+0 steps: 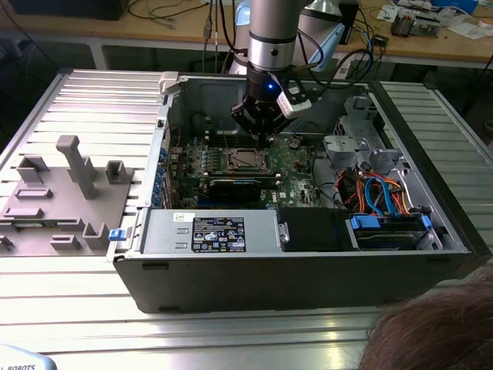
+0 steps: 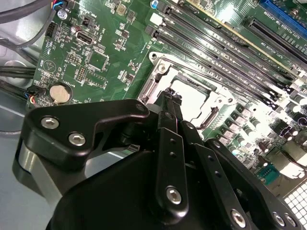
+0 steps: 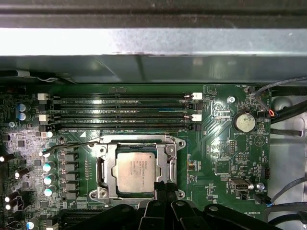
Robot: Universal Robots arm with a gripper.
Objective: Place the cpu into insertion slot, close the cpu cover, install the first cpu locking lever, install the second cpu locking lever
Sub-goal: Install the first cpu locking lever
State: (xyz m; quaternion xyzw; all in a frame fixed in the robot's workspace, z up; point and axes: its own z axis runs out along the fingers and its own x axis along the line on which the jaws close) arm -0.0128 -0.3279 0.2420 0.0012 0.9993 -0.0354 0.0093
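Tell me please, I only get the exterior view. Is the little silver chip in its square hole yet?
Observer: Yes. In the first wrist view the cpu lies flat inside the insertion slot.
Operator: Is the metal lid down on it?
Observer: The cpu cover lies flat around it, and the cpu's grey top shows through the cut-out.
Operator: Where's the claw's tip?
Observer: The gripper is shut, with its tips at the slot's edge beside the cpu. I cannot tell if it touches anything.
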